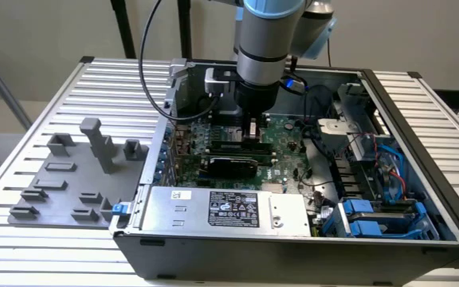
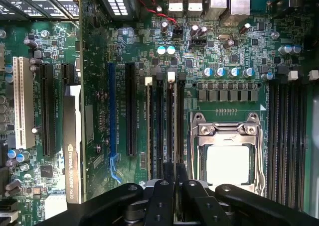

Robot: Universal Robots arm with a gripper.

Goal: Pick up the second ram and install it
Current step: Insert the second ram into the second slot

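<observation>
End effector [image 2: 172, 186] lowered into the open computer case [image 1: 421, 239].
The second ram [image 2: 171, 121] is gripped edge-on above the slots beside the CPU socket [image 2: 228, 151], hemmed by neighbouring slots.

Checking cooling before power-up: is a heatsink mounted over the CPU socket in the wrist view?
No: the CPU socket sits bare, its metal retention frame and the pale square in the middle exposed beside the gripper.

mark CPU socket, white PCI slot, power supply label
CPU socket [image 2: 228, 156], wrist view, on its metal frame.
white PCI slot [image 2: 19, 101], wrist view, mid-length of the slot.
power supply label [image 1: 235, 209], exterior view, centre of the black label.
</observation>
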